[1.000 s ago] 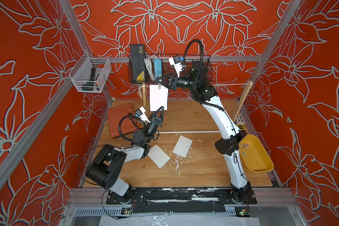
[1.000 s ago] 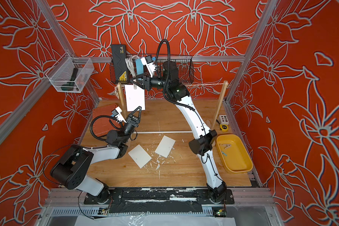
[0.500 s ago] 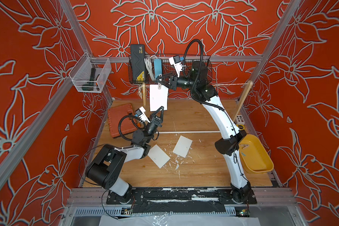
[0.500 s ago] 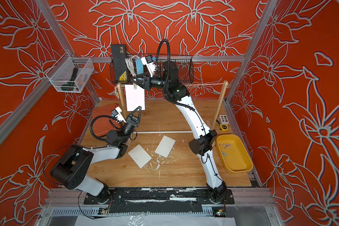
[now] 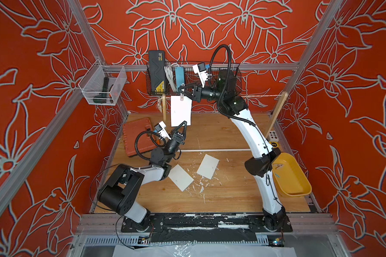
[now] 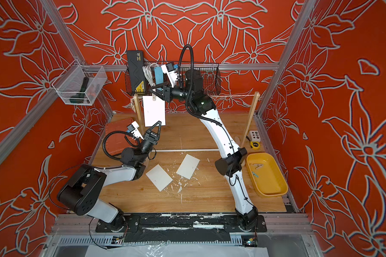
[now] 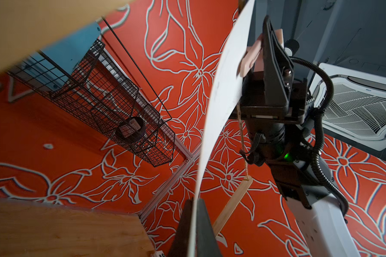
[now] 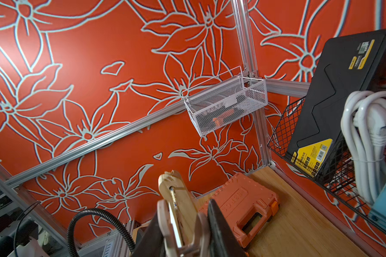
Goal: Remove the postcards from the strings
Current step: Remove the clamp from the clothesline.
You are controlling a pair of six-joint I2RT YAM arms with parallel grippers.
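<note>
above wooden tabletop (image 5: 232, 195), left fingers (image 7: 203, 222) clamp hanging postcard (image 7: 218, 111) at its lower edge and right fingers (image 8: 216, 229) pinch its clothespeg (image 8: 164, 218).

**Red flowered walls, white cards, pale wood**

The walls (image 5: 210, 33) are orange-red, patterned with large flowers outlined in pale grey. The hanging postcard (image 5: 181, 110) and the two lying postcards (image 5: 180, 177) are plain white. The table (image 5: 221, 191) is light, grained wood. The string (image 5: 263, 96) is twisted beige and orange, and the clothespeg (image 7: 246, 63) is pale pink. The tray (image 5: 292, 178) is yellow, the tool case (image 5: 135, 133) orange and the wire basket (image 5: 236, 75) black.
</note>
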